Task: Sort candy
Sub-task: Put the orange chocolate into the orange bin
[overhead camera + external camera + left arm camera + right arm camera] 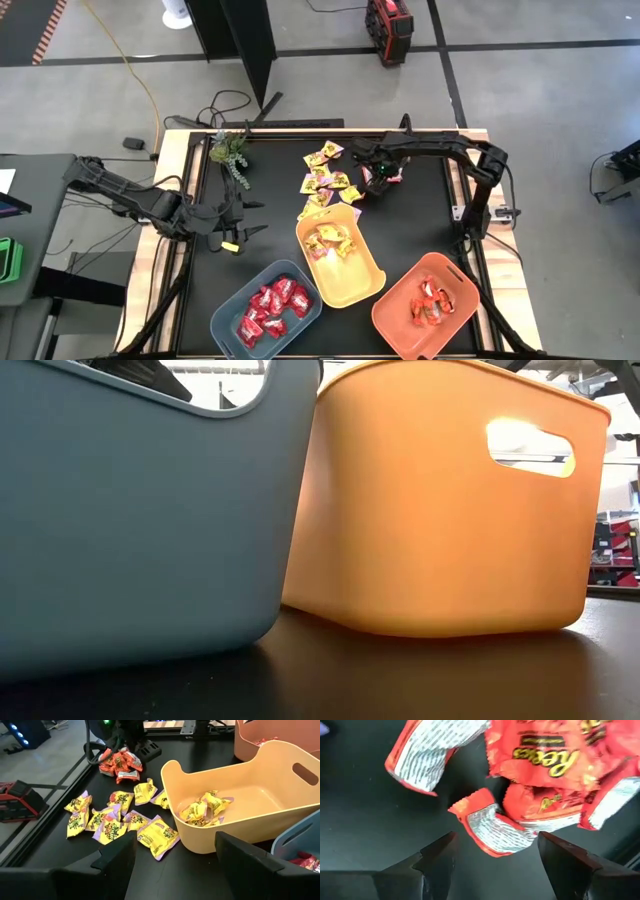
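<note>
Over the orange-red candy (540, 780), right gripper (495, 857), fingers spread.

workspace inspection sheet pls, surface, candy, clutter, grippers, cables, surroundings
surface: black table top with a light wood edge.
job's things: loose yellow candy lies on the mat; a small orange-red candy pile lies under the right gripper. Red candy sits in the blue-grey bin, yellow in the yellow bin, orange-red in the orange bin.
clutter: green plant sprig near the far left corner.
grippers: left gripper open, above the mat on the left side, holding nothing; right gripper open, just over the orange-red pile, nothing gripped.
cables: dark cables and a yellow cord on the floor behind the table.
surroundings: grey floor, red case, no person seen.
</note>
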`<state>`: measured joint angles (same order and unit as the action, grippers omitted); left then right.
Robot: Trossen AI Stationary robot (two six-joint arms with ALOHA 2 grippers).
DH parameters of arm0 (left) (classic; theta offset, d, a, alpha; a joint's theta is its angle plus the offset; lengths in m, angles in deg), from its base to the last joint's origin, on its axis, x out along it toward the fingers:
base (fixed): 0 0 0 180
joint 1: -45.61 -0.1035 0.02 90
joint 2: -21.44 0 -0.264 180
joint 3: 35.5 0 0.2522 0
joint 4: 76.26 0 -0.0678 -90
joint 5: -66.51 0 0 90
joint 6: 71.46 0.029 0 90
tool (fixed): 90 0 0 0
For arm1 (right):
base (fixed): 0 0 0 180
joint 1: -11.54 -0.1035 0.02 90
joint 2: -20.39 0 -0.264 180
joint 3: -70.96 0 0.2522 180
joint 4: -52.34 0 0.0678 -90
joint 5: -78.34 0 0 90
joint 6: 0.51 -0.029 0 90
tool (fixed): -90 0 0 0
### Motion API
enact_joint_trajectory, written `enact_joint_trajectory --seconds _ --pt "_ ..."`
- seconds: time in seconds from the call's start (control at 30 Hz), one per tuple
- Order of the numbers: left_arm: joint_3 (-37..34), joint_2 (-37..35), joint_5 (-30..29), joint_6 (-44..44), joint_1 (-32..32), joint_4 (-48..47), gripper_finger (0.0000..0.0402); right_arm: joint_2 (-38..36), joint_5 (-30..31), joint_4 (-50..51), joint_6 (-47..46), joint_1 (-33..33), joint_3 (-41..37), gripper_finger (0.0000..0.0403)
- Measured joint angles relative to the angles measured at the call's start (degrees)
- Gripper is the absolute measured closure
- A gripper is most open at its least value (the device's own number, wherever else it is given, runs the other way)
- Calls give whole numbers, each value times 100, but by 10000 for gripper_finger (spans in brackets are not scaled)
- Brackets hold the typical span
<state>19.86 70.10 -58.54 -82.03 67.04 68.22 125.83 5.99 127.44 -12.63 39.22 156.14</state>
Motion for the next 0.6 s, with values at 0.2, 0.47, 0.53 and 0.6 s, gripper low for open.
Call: enact_joint_trajectory --seconds 0.2,0.47,0.53,0.6 --pt "0 0 2 -48 0 -35 138 3 53 159 107 6 -2 112" --pt "0 0 11 -77 0 -36 138 3 14 206 95 -140 -2 112" --pt "0 0 32 -112 0 -64 138 3 -10 214 78 -235 -2 112" --pt "0 0 37 -109 0 -79 138 3 -4 237 81 -295 -2 112"
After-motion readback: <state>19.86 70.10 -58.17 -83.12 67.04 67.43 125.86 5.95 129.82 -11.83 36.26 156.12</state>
